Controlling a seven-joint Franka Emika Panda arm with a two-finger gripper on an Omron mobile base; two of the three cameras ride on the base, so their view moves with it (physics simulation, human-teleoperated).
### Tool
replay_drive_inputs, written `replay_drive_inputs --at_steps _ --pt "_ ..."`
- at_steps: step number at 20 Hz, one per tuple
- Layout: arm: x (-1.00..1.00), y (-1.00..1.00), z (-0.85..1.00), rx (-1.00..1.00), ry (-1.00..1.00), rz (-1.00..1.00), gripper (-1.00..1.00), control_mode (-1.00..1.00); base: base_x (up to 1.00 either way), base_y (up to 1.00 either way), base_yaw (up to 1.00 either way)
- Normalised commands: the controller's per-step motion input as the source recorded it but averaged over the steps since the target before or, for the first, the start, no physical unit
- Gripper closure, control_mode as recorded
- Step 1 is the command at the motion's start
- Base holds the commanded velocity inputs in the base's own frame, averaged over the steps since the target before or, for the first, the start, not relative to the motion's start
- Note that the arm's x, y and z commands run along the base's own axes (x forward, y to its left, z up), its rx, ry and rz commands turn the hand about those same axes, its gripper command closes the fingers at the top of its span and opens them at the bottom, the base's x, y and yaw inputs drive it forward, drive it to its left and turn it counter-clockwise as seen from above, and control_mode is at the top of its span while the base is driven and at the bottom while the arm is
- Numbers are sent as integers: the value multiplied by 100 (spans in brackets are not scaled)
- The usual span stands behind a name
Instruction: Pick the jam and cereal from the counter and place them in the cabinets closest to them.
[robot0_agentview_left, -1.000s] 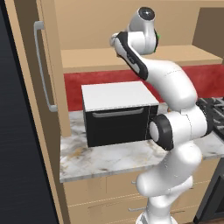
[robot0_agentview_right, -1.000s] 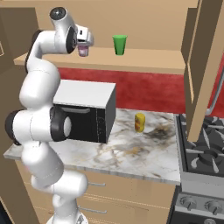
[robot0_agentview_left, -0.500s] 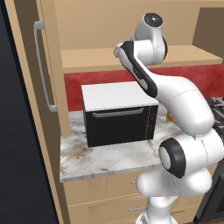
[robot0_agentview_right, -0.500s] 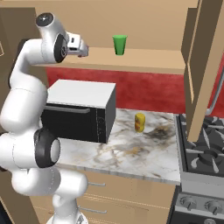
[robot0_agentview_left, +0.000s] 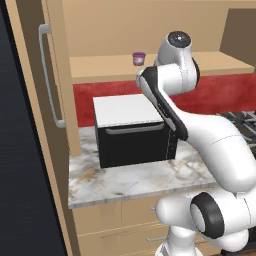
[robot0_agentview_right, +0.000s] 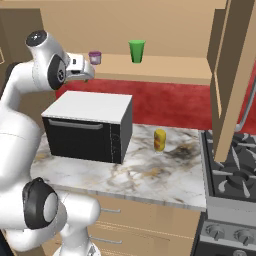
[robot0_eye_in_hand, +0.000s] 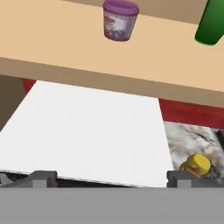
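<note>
Kitchen sim: cabinets (robot0_agentview_right: 160, 70) shelf over the microwave (robot0_agentview_right: 89, 125), marble table (robot0_agentview_right: 150, 175) below. Jam (robot0_agentview_right: 94, 57) now stands free on that shelf just ahead of the end effector (robot0_agentview_right: 86, 71), which has let go, pulled back, jaws wide and empty. Jam looks done; cereal comes next.

The hand (robot0_agentview_right: 89, 73) hangs with its jaws wide apart in open air above the microwave (robot0_agentview_right: 90, 125), just short of the shelf (robot0_agentview_right: 165, 70) edge. Ahead of it the jam (robot0_agentview_right: 94, 57) stands alone on the shelf, bare wood all round it. Farther along to its right the green cup (robot0_agentview_right: 136, 51) stands well apart. Beyond that, an open cabinet door (robot0_agentview_right: 231, 80) juts out. Below right on the desk (robot0_agentview_right: 150, 172), a yellow jar (robot0_agentview_right: 159, 140) stands beside the microwave.
</note>
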Motion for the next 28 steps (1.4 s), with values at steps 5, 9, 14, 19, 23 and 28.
replay_drive_inputs --at_steps 5,9,14,19,23,28 --pt "-49 -6 -36 -3 8 1 -100 -100 0 0 0" --pt "-35 -8 -27 0 5 0 -100 -100 0 0 0" --pt "-33 -10 -19 0 1 0 -100 -100 0 0 0" --pt "-32 -12 -9 1 0 0 -100 -100 0 0 0" --pt "-37 -14 -5 0 0 0 -100 -100 0 0 0" --pt "-12 -3 0 0 0 0 -100 -100 0 0 0"
